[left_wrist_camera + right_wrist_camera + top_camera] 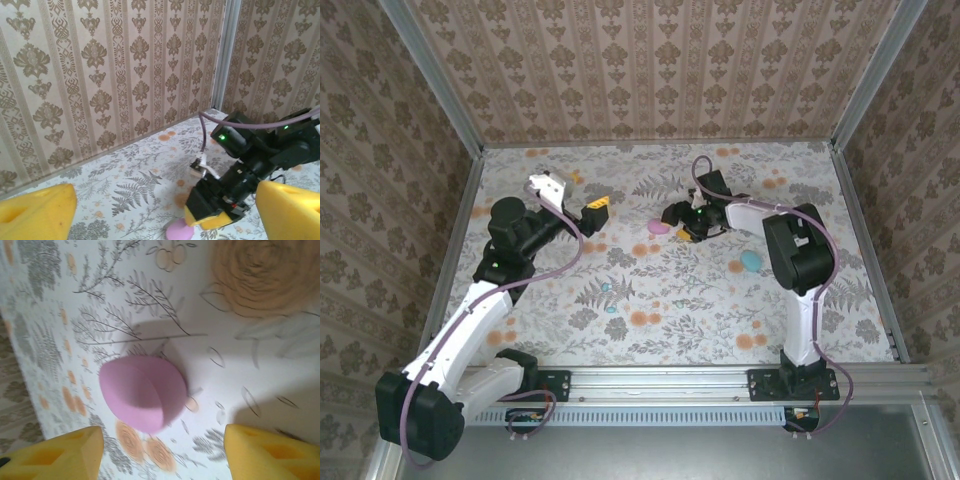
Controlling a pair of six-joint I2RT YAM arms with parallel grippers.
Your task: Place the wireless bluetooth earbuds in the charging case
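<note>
A pink pebble-shaped charging case [659,227] lies on the floral mat, its lid down along a visible seam [142,392]. My right gripper [678,224] hovers right beside it, jaws open. In the right wrist view the case sits just beyond the gripper's [162,452] yellow fingertips [270,452], touching neither. My left gripper [596,212] is open and raised left of the case, facing it; the case's edge [179,232] shows below the right gripper [212,216]. Two tiny teal earbuds [605,287] [612,309] lie nearer the front.
A blue pebble-shaped case [751,261] lies on the mat to the right, in front of the right arm's forearm. Patterned walls with metal corner posts [470,150] close the mat in on three sides. A rail [660,385] runs along the near edge.
</note>
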